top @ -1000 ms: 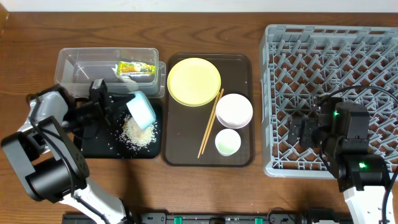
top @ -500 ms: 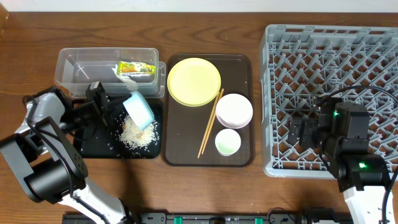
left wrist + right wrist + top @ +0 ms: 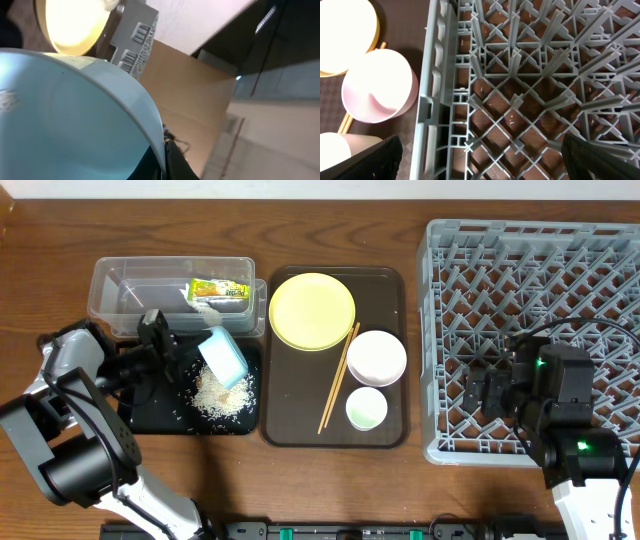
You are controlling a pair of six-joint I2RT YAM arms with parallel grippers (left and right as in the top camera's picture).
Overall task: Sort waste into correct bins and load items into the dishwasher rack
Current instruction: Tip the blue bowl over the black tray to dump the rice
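As left claw (image 3: 192, 352) grips it, bowl (image 3: 226, 358) tilted

At three o'clock on the worktop (image 3: 40, 240), the dishwasher rack (image 3: 432, 330). At centre, the serving tray (image 3: 300, 410); on it, the plate (image 3: 312, 311) at twelve o'clock, the upright bowl (image 3: 376, 357) at three, the cup (image 3: 366, 409) at five, near that bowl, the chopsticks (image 3: 338, 380) slanting from the plate's edge toward six. At nine o'clock of the serving tray, the tub (image 3: 130, 280) with the wrapper (image 3: 220, 290) in its three-o'clock end, and at its six o'clock the shallow tray (image 3: 150, 415). On the shallow tray, the rice (image 3: 222, 394); above it, the tipped bowl (image 3: 226, 357), gripped from nine o'clock by the left hand (image 3: 188, 356).
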